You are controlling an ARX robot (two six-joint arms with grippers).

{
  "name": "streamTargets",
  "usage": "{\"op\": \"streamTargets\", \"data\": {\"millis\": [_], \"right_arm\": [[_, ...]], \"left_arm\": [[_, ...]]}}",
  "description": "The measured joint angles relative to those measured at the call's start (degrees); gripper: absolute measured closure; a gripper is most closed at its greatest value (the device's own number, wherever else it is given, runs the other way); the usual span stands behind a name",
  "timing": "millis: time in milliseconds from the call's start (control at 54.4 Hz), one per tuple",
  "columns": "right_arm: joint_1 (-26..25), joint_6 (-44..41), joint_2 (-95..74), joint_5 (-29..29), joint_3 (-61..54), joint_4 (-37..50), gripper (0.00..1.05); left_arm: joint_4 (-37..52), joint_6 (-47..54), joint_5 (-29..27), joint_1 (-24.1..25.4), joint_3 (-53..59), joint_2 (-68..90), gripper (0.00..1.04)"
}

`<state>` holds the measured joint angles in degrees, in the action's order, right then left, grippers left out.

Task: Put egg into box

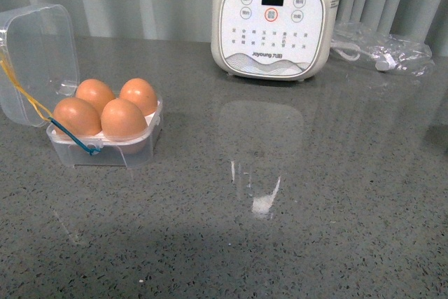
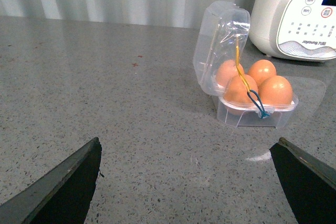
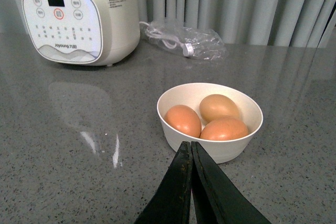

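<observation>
Left end effector [image 2: 189,145] gaped wide, empty; right end effector [image 3: 188,148] was pinched closed, empty. Box [image 1: 105,152], open, held four eggs [image 1: 123,118] at nine o'clock on the desk [image 1: 315,208].

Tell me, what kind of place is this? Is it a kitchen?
Probably a kitchen, or a mock-up of one. There is a grey speckled countertop, a white cooking appliance with a button panel, and brown eggs in a clear box and a white bowl.
</observation>
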<state>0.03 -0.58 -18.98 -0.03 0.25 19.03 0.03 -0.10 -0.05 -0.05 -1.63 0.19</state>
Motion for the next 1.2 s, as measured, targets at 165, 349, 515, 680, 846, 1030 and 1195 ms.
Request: {"op": "streamTargets", "data": {"millis": [165, 349, 515, 680, 846, 1030, 1195], "right_arm": [[0.0, 0.0, 3.41, -0.02, 0.0, -3.17, 1.01], [0.0, -0.02, 5.88, -0.02, 0.0, -5.81, 1.01], [0.0, 0.0, 8.0, -0.02, 0.0, -7.85, 1.01], [0.0, -0.02, 15.37, -0.09, 0.02, -17.35, 1.01], [0.0, -0.02, 18.73, -0.04, 0.02, -18.97, 1.01], [0.0, -0.04, 18.73, -0.04, 0.02, -18.99, 0.96], [0.0, -0.02, 18.73, -0.04, 0.02, -18.99, 0.69]], "left_arm": [[0.0, -0.02, 0.0, 0.0, 0.0, 0.0, 0.07], [0.0, -0.02, 0.0, 0.0, 0.0, 0.0, 0.07], [0.0, 0.0, 0.0, 0.0, 0.0, 0.0, 0.07], [0.0, -0.02, 0.0, 0.0, 0.0, 0.0, 0.07], [0.0, -0.02, 0.0, 0.0, 0.0, 0.0, 0.07], [0.0, 0.0, 0.02, 0.0, 0.0, 0.0, 0.07], [0.0, 0.0, 0.0, 0.0, 0.0, 0.0, 0.07]]}}
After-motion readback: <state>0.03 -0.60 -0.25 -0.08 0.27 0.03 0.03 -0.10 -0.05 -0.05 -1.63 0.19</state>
